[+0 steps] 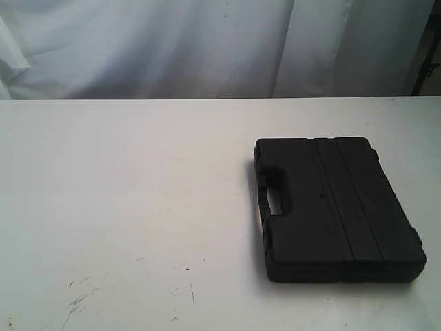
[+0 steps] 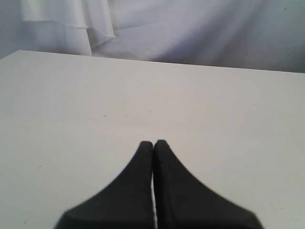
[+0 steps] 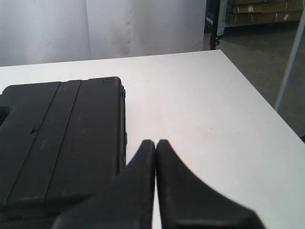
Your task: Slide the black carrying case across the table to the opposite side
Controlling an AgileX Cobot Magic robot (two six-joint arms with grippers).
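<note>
Now | right claw (image 3: 156, 143) closed, just beside black case (image 3: 57, 138) | left claw (image 2: 153, 143) closed above table (image 2: 71, 105)

We see a work room or store room: white sheets (image 1: 207, 41) hang behind the table (image 1: 138, 207), and brown boxes (image 3: 259, 14) are stacked nearby.

Left claw (image 2: 153, 143), right claw (image 3: 156, 142): matte black, smooth, narrow tip flaring wide.
</note>
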